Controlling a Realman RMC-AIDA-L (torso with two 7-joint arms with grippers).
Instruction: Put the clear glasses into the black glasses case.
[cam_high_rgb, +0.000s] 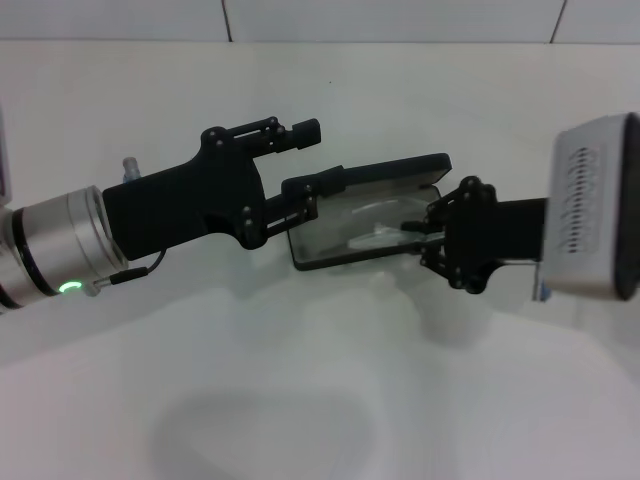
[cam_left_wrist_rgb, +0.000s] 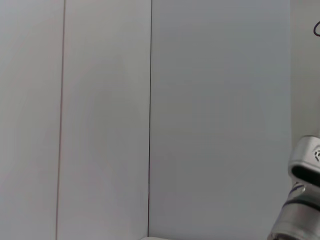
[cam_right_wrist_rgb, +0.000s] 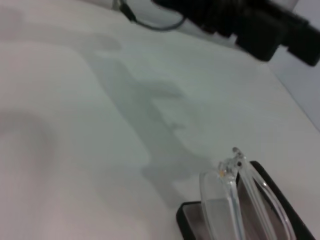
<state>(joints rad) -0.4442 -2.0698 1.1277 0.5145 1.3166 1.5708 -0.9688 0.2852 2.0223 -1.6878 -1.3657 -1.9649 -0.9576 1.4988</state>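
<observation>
Right gripper (cam_high_rgb: 418, 232) is in over the open case; its jaws look pinched on the clear glasses (cam_high_rgb: 378, 237), though the fingertips are small in the head view and the right wrist view does not show them at all, so the grip reads as a clamp rather than a sure thing; the glasses sit just off its tip, over the grey lining. In the right wrist view the clear glasses (cam_right_wrist_rgb: 240, 192) show as a folded transparent frame with a hinge at the top, lying over the corner of the case and tilted against it; whether they rest fully on the lining I cannot tell.

Left gripper (cam_high_rgb: 305, 165) comes in from the robot's left; its jaws stand apart, one finger up above and clear of the case, the lower one against the near-left end of the lid; it may be steadying that edge, but contact is hard to confirm.

The black glasses case (cam_high_rgb: 400, 172) lies open between the two grippers, lid raised toward the back, tray (cam_high_rgb: 330, 243) facing up; it sits on the white bench (cam_high_rgb: 270, 400). A white tiled wall (cam_left_wrist_rgb: 100, 120) fills the left wrist view.
</observation>
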